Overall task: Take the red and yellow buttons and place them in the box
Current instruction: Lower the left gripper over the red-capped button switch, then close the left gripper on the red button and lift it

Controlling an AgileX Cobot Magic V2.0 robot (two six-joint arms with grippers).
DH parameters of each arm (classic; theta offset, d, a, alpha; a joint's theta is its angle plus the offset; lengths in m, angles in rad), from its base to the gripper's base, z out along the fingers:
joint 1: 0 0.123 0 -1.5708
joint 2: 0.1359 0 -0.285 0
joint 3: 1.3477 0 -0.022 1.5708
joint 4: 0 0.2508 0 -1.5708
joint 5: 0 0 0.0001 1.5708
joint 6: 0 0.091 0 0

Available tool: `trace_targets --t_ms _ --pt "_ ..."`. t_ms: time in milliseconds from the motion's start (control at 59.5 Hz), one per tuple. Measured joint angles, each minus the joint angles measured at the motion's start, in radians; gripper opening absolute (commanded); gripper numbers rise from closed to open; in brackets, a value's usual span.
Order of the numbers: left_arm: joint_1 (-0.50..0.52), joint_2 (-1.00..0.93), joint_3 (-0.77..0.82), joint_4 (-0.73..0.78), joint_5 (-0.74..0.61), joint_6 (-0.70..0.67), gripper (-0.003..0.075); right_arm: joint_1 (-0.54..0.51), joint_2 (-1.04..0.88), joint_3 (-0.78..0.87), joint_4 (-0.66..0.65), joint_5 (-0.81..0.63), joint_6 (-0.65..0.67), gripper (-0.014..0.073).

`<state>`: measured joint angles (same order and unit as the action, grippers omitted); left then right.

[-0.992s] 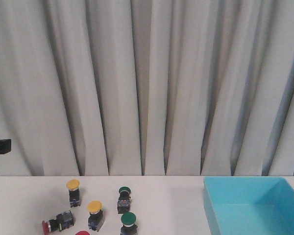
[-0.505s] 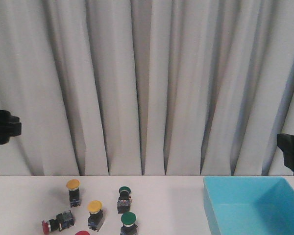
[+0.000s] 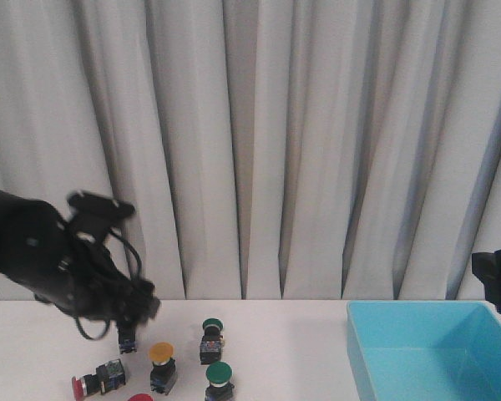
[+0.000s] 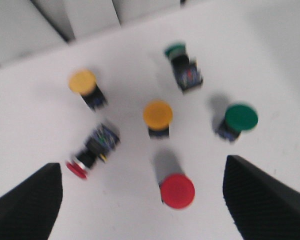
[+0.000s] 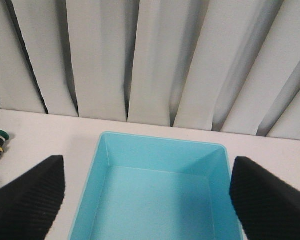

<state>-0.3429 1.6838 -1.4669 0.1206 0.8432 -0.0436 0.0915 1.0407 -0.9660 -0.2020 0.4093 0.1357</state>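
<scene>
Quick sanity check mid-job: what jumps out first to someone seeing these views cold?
First, the bulky black left arm looming over the cluster of push buttons at the table's left, its open claw above the upright red button and yellow button. Next, the big turquoise box on the right, nothing in it, beneath the open right claw.

We take this for a lab test cell: a plain white counter (image 3: 301, 334) backed only by pleated grey curtains (image 3: 317, 150), with industrial push-button switches (image 4: 158, 116) laid out.
</scene>
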Motion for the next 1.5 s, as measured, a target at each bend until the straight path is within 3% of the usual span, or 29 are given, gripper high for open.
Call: trace_targets --t_ms 454,1362,1497 --pt "-0.005 0.347 -0.175 -0.092 0.265 -0.041 0.0594 0.0 0.0 0.0 0.003 0.014 0.001 0.0582" --pt "-0.005 0.476 -0.2 -0.097 0.248 -0.011 0.0594 0.0 0.0 0.0 0.003 0.047 0.001 0.0582" --pt "-0.005 0.497 -0.2 -0.096 0.229 -0.011 0.0562 0.0 0.0 0.0 0.003 0.052 0.001 0.0582"
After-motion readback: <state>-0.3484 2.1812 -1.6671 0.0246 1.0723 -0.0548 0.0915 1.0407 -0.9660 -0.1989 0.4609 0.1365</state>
